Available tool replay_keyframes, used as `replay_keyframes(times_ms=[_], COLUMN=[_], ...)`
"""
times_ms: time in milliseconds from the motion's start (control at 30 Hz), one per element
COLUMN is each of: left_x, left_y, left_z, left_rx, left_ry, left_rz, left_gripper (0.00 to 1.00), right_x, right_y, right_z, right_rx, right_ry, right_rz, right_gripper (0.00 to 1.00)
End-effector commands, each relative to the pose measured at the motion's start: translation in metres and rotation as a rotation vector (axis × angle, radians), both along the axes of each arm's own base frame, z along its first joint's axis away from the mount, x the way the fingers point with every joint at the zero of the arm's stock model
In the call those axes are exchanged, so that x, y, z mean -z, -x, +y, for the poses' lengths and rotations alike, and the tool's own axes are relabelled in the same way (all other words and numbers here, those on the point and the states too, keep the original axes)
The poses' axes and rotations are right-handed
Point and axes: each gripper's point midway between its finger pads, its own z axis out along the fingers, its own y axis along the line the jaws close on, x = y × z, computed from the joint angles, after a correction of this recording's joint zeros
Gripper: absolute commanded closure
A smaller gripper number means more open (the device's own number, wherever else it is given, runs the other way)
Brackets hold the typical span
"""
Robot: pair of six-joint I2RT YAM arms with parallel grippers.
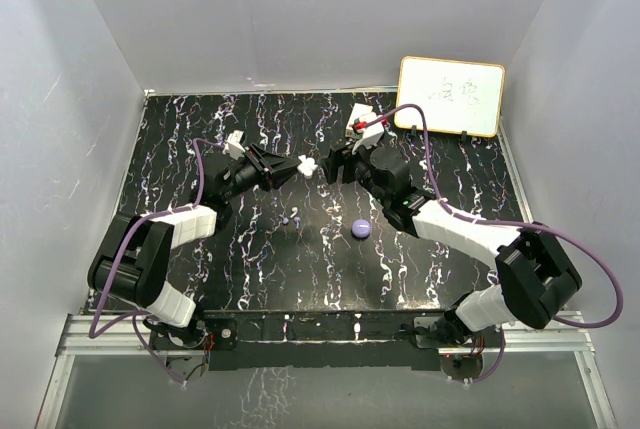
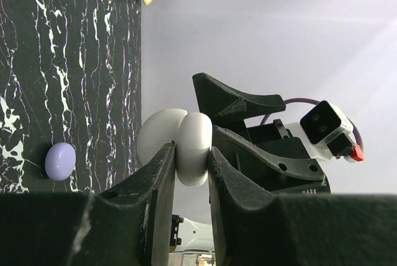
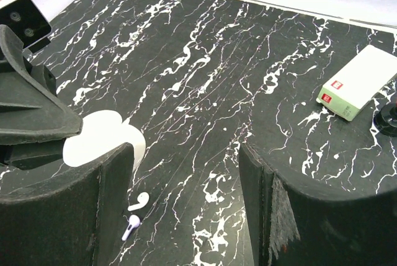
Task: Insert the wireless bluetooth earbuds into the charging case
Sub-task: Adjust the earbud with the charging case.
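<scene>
My left gripper (image 1: 299, 164) is shut on a white round charging case (image 2: 186, 145), holding it above the table. The case shows two rounded halves and is also in the right wrist view (image 3: 99, 136). My right gripper (image 1: 328, 163) is open and empty, facing the case from close by; in the right wrist view (image 3: 186, 216) its fingers stand wide apart. A white earbud (image 3: 139, 201) and a purple earbud (image 3: 130, 226) lie side by side on the table below, small in the top view (image 1: 292, 217). A purple round case (image 1: 361, 229) lies shut on the table.
The black marbled table (image 1: 200, 259) is walled in white on three sides. A whiteboard (image 1: 452, 95) leans at the back right. A small white box (image 3: 358, 90) lies near the back. The purple case also shows in the left wrist view (image 2: 60, 160).
</scene>
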Motion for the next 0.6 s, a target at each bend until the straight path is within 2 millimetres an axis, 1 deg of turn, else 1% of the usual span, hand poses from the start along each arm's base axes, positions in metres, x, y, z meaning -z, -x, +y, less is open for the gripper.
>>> replay_keyframes(times_ms=[0,400,567], left_x=[-0.020,-0.022,-0.022], left_y=[0.001,-0.001,0.000], left_z=[-0.002,-0.002,-0.002], left_rx=[0.009,0.007,0.008], left_ry=[0.017,0.019,0.018], left_rz=[-0.068,-0.074,-0.072], left_gripper=[1.00,1.00,1.00], right_x=[-0.017,-0.006,-0.005], right_y=[-0.004,-0.004,-0.002], right_z=[-0.002,0.003,0.006], right_rx=[0.028,0.005,-0.011], right_ry=[-0.020,-0.005,-0.006], right_rz=[-0.038,-0.007,-0.004], right_gripper=[0.33,0.33,0.33])
